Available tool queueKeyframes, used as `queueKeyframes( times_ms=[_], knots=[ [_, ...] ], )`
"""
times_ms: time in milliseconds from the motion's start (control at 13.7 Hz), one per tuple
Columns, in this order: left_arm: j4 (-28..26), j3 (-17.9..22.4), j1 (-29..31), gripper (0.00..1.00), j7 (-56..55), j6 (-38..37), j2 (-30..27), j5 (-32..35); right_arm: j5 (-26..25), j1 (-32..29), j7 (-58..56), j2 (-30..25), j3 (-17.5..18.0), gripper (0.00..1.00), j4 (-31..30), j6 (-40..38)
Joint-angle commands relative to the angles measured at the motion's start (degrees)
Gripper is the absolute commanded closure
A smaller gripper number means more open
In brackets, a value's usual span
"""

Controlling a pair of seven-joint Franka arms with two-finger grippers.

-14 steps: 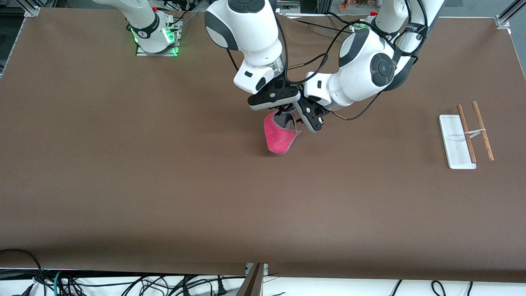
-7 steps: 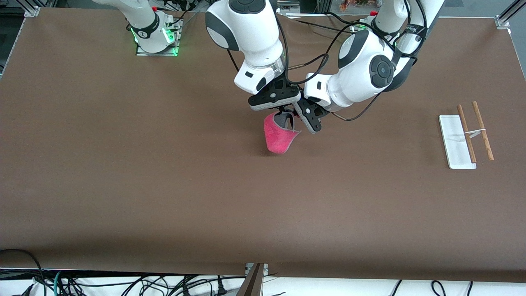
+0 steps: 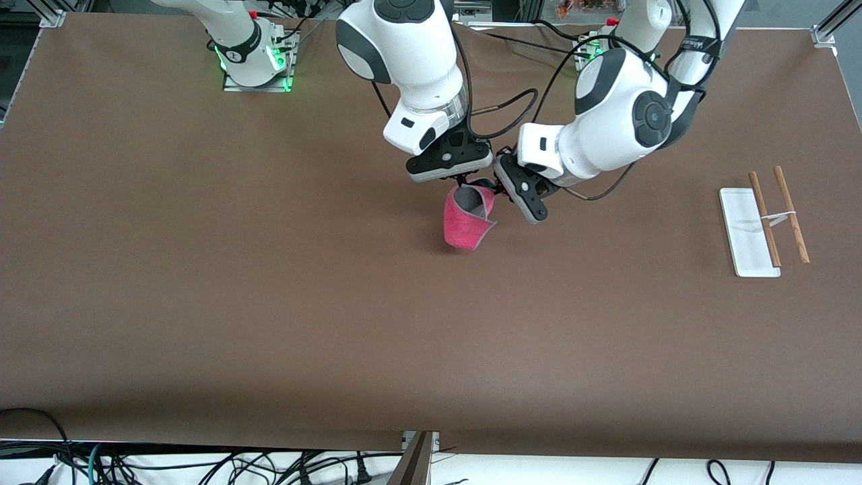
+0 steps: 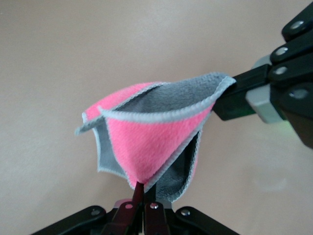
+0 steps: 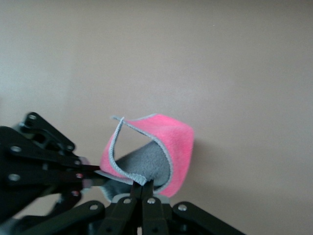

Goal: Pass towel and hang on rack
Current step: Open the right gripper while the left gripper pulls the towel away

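The towel [image 3: 463, 225], pink-red outside and grey inside, hangs curled in the air over the middle of the table. My right gripper [image 3: 466, 183] is shut on its upper grey-stitched edge [image 5: 142, 180]. My left gripper [image 3: 497, 191] is shut on another corner of the towel [image 4: 142, 183], right beside the right one. In the left wrist view the towel [image 4: 146, 142] spreads between my left gripper [image 4: 145, 196] and the right gripper [image 4: 234, 94]. The right wrist view has the towel [image 5: 173, 142] above my right gripper [image 5: 143, 190]. The rack [image 3: 791, 215] stands at the left arm's end of the table.
The rack's white base [image 3: 741, 236] lies flat with its two wooden rods alongside. Brown table surface [image 3: 269, 303] stretches wide around the hanging towel. Cables hang below the table edge nearest the front camera.
My left gripper has shut on the towel's corner. The left arm has shifted slightly toward its own end of the table, and the towel now hangs narrower between both grippers.
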Motion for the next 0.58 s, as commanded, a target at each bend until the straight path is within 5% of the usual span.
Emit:
queueKeyframes(
  times_ms=[0,146,218,291,509],
  knots=[
    [-0.5,-0.4,3.6,1.0,0.4,-5.3,-3.4,-0.7,-0.6,0.4,-0.2,0.7,-0.4,1.0,1.6,-0.4],
    [-0.5,-0.1,5.9,1.0,0.5,-8.7,-5.0,-0.7,-0.6,0.4,-0.1,0.7,-0.4,1.0,1.6,-0.4],
    [-0.5,-0.1,6.7,1.0,0.6,-10.0,-5.5,-0.7,-0.6,0.4,0.0,0.7,-0.4,0.72,1.6,-0.4],
    [-0.5,0.1,7.2,1.0,0.5,-11.0,-6.1,-0.7,-0.8,0.4,0.2,0.7,-0.4,0.04,1.4,-0.4],
    [-0.4,0.2,7.7,1.0,0.5,-11.5,-6.3,-0.7,-0.6,0.1,-0.2,0.6,-0.5,0.0,1.6,-0.4]
  ],
)
